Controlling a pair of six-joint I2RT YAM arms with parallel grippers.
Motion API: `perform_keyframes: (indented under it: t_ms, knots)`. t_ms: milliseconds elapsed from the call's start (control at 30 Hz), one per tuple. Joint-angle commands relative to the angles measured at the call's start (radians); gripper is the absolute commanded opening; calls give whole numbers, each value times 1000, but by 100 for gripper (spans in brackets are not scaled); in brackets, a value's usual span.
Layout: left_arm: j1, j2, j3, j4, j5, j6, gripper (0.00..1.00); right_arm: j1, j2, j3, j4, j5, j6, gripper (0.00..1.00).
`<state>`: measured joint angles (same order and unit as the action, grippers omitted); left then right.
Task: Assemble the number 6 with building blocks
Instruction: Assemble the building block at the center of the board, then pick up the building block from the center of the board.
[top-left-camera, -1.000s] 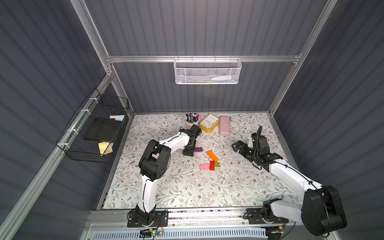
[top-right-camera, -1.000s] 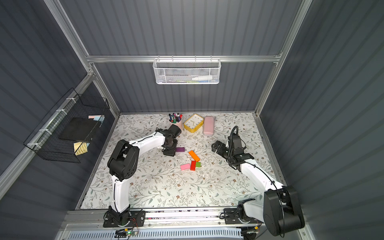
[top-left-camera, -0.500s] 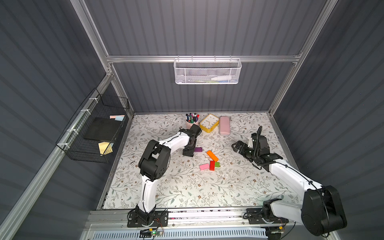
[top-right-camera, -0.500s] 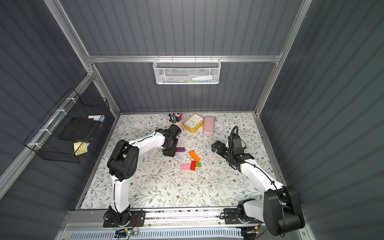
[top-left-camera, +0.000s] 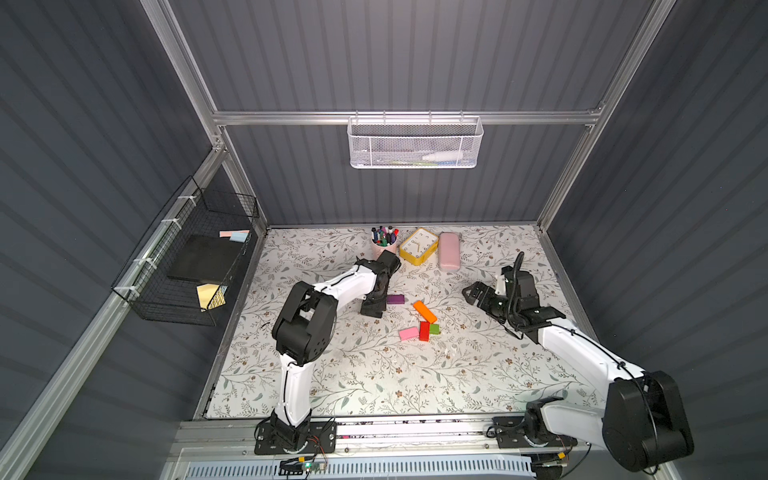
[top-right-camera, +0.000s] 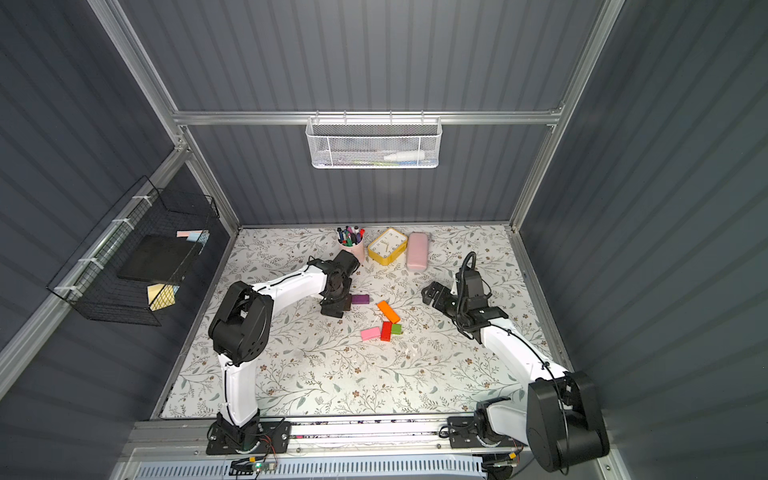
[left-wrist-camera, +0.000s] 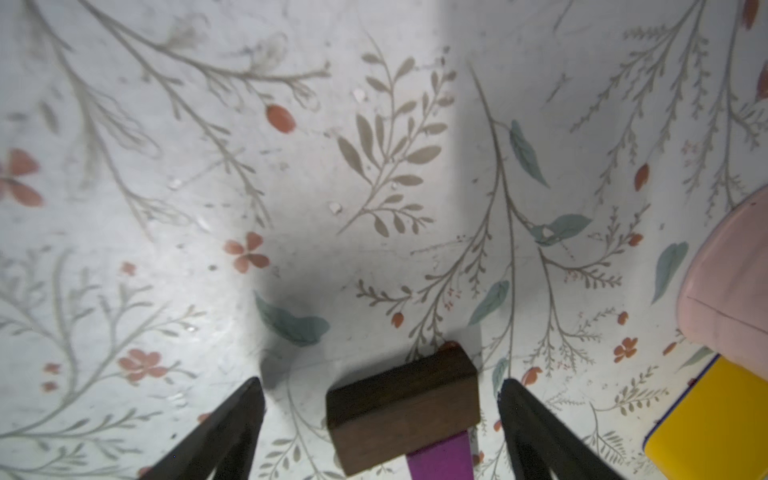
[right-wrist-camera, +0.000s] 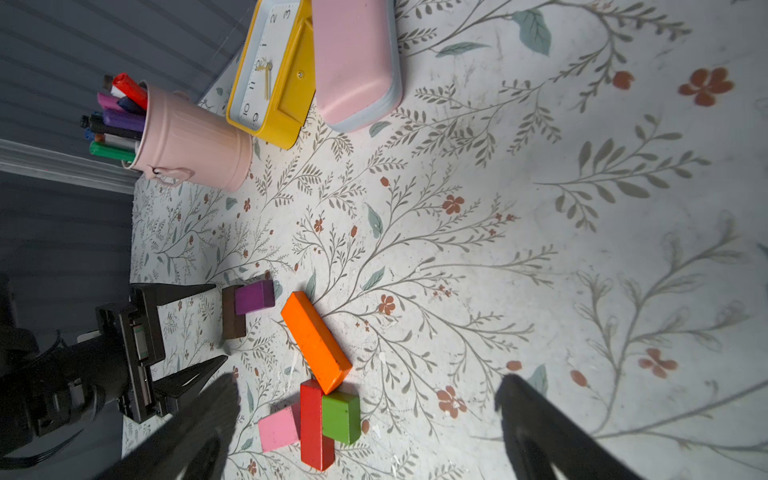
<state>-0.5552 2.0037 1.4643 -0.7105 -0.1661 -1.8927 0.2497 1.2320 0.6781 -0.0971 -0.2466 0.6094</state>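
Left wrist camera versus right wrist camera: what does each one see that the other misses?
Only the left wrist view: a close look at the gaps on either side of the dark brown block, which lies free between the fingers of the open left gripper. Only the right wrist view: the orange bar, red block, green block, pink block and pale pink case. Both: the dark brown block against the purple block, the yellow clock, the pink pen cup and the floral table.

Yellow clock (right-wrist-camera: 274, 70), touching the pale pink case (right-wrist-camera: 353, 58): white dial, black numerals; 2, 3, 9 and 10 legible.
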Motion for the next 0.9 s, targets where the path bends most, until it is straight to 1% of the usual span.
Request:
perform_keyframes:
  t_ms: [0,33,67,133,267,333,400,433,533,600,700,767,867]
  knots:
    - [25,-109,-42,-68,-69,21,88,24,2,19,-11,-35,-38,96]
    - [34,-133,-83,-70,-80,39,88,46,3,44,-40,-22,-51,97]
    - [45,-157,-105,-69,-92,57,88,76,4,70,-67,36,-61,97]
    - [67,-198,-150,-75,-105,90,88,133,10,116,-107,78,-72,97]
    - [108,-286,-228,-71,-141,189,88,241,59,188,-154,117,-79,96]
    - [124,-325,-255,-76,-169,246,88,300,106,230,-192,160,-92,96]
    - [133,-362,-272,-87,-204,296,93,347,165,276,-231,176,-108,96]
    - [137,-381,-280,-73,-218,359,93,372,200,304,-253,183,-114,96]
    - [138,-429,-284,-95,-276,452,98,433,296,387,-327,232,-118,95]
    - [139,-468,-300,-69,-299,534,99,459,339,430,-369,279,-93,94]
    - [138,-531,-337,-9,-299,653,99,461,351,448,-393,350,1,94]
    - [138,-576,-373,53,-271,733,99,461,342,430,-363,349,27,94]
    - [138,-625,-424,134,-220,833,99,462,371,438,-367,342,22,93]
